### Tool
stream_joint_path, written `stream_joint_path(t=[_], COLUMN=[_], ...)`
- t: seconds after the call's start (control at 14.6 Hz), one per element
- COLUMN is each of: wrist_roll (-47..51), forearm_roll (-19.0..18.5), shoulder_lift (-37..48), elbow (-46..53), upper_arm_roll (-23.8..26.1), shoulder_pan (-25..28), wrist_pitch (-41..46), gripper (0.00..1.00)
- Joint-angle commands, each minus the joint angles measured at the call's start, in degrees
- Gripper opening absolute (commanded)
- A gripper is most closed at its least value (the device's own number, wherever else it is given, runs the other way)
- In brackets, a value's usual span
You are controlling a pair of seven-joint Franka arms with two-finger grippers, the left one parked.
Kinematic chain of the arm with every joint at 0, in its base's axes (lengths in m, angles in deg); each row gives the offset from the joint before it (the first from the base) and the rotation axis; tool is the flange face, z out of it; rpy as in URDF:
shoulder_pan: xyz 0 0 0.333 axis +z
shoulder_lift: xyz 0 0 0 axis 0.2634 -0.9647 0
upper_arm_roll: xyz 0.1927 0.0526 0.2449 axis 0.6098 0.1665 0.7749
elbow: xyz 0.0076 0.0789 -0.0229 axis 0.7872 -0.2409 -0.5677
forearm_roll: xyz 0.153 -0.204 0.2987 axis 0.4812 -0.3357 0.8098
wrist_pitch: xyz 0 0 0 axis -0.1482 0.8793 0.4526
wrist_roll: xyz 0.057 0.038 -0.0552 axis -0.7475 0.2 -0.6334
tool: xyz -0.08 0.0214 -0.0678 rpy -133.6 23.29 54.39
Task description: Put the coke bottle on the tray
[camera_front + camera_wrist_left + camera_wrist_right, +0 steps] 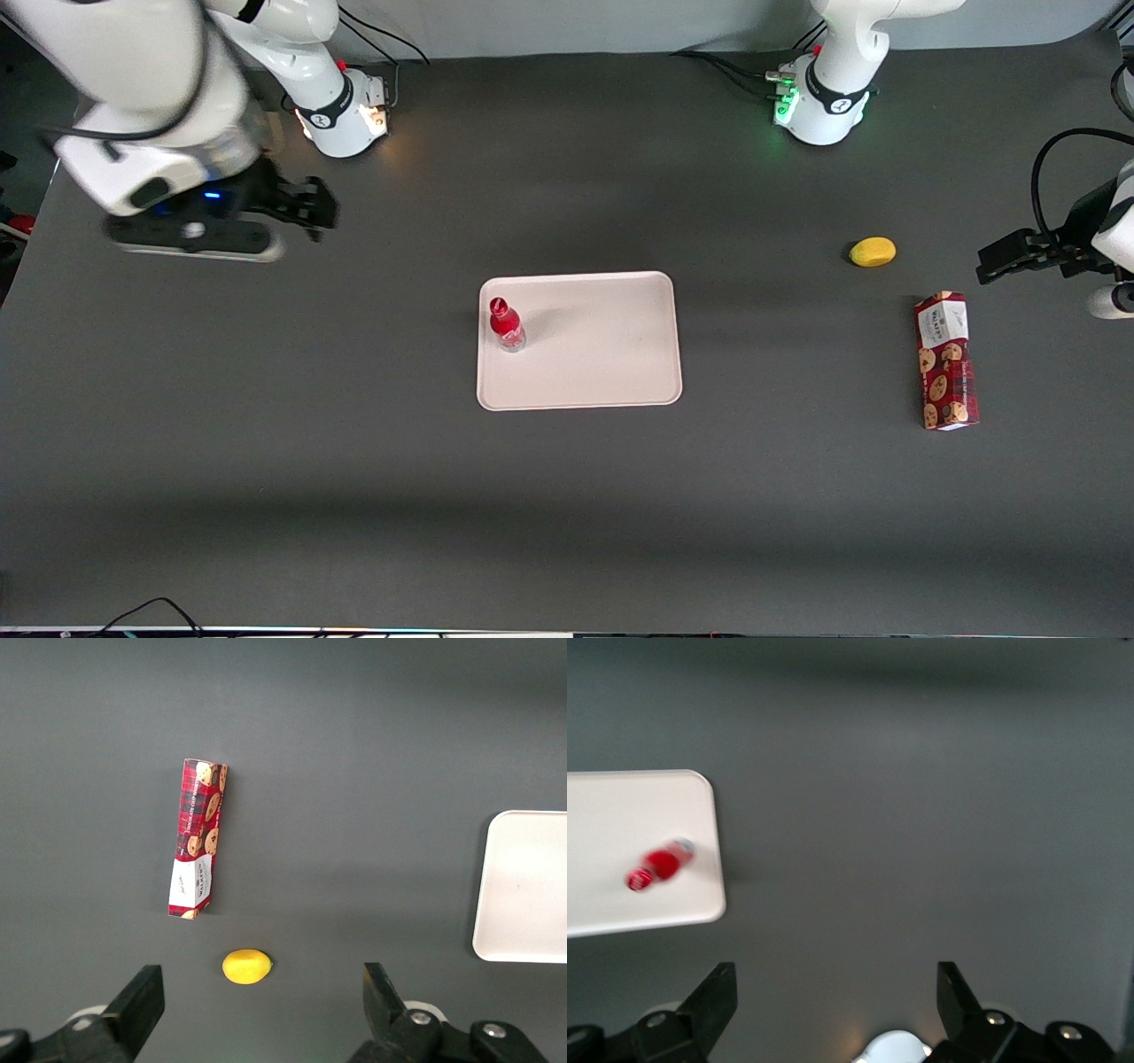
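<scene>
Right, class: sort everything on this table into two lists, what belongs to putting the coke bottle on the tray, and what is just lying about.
Belongs to the job:
- coke bottle, standing upright on the tray
- tray
- gripper, open, empty, above bare table toward the working arm's end

Just lying about:
- cookie box, flat on the table toward the parked arm's end
- lemon, beside the box, farther from the front camera

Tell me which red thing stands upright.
The coke bottle, upright on the tray. The cookie box lies flat on the table. The open gripper hangs far from both.
</scene>
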Motion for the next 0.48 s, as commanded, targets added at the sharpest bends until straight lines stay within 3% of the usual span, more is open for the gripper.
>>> stream_joint_path(t=[0.0, 0.27, 0.41], wrist_roll=[-10.28, -24.52, -26.66], forearm_roll=[4.75, 22.05, 23.75], shoulder_lift=[2.06, 8.3, 8.66], elbow=[3.59, 2.72, 0.89], upper_arm_roll=[-7.65, -31.89, -35.28], shoulder_pan=[-1.45, -1.11, -1.02], wrist_pitch=[3.5, 0.69, -0.36], gripper=[1.0, 1.0, 1.0])
